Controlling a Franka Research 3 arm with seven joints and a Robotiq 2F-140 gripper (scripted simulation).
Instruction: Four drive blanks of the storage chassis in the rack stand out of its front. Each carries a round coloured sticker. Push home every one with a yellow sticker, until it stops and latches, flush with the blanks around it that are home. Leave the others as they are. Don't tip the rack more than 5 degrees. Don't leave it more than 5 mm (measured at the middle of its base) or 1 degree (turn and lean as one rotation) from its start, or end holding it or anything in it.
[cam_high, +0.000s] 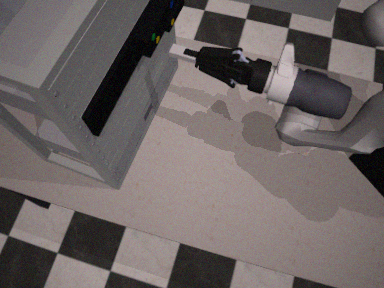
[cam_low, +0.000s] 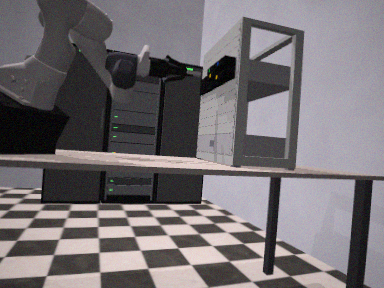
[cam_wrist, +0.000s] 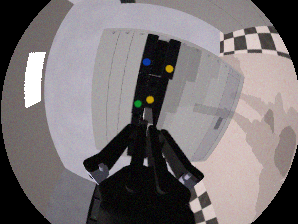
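Observation:
The grey rack (cam_high: 85, 75) stands on the table, with the black storage chassis (cam_high: 132, 55) in its upper part. In the wrist view the chassis front (cam_wrist: 156, 79) shows four stickers: a blue one (cam_wrist: 147, 62), a yellow one (cam_wrist: 169, 68), a green one (cam_wrist: 137, 103) and a second yellow one (cam_wrist: 150, 99). In the top view the lower yellow sticker (cam_high: 158, 39) sits beside the green one (cam_high: 153, 36). My gripper (cam_high: 189, 51) (cam_wrist: 147, 113) is shut and empty. It points at the chassis front and stands a short way off it, near the lower pair of stickers.
The rack (cam_low: 250, 95) stands near the table's far end, close to a wall. A dark server cabinet (cam_low: 145, 135) stands behind the table. My arm (cam_high: 310, 95) reaches in from the right above the table top.

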